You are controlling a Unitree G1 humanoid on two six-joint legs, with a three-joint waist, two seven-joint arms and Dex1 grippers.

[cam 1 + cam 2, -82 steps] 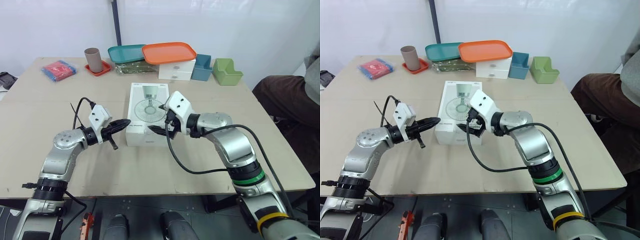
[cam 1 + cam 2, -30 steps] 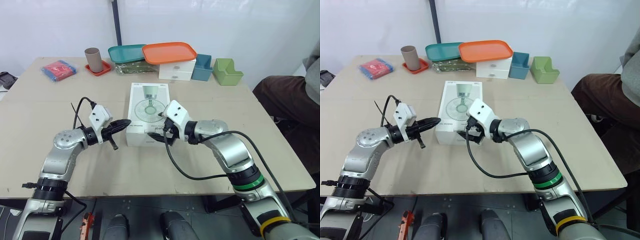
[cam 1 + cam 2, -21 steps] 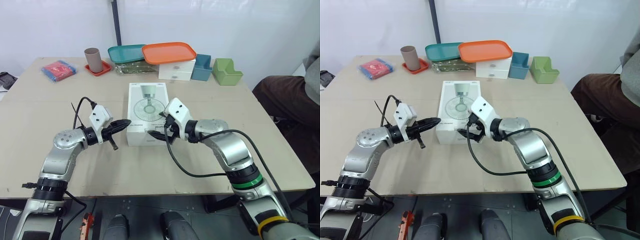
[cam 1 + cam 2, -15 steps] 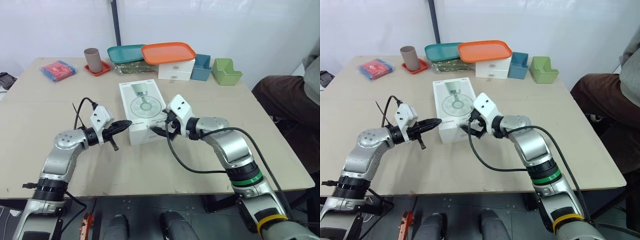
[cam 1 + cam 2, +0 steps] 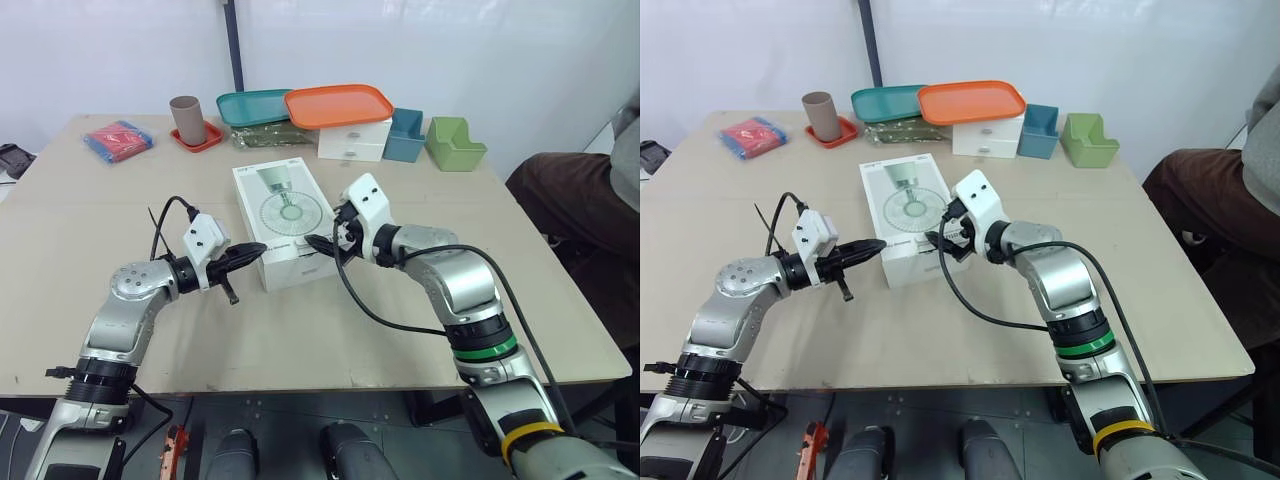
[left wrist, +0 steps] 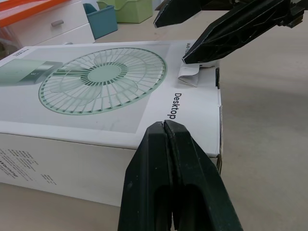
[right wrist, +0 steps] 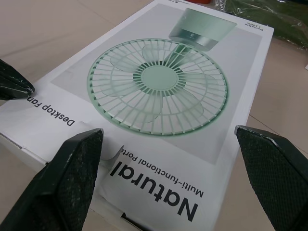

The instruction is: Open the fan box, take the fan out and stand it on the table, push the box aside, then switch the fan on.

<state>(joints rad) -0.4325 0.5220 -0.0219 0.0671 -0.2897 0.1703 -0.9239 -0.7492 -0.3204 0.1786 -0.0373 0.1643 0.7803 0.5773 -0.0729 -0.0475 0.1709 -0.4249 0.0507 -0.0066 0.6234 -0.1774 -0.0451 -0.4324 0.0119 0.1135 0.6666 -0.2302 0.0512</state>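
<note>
Beige worktop (image 5: 90,200), fan box (image 5: 285,215) lying flat near centre, printed face up, skewed w/ its far end toward my left. L tool (image 5: 262,248) is pinched shut on nothing, tip just beside the box's near-left corner. R tool (image 5: 322,238) is spread wide over the box's near-right end; I see one finger (image 6: 231,29) at a small lifted tab (image 6: 190,77) on that edge. Rest of box closed. Orange tray (image 5: 338,104) and cup (image 5: 185,118) at back, well apart.

Person (image 5: 572,195) cut off at edge; fan box (image 5: 283,212) corner behind right hand (image 5: 322,247)
</note>
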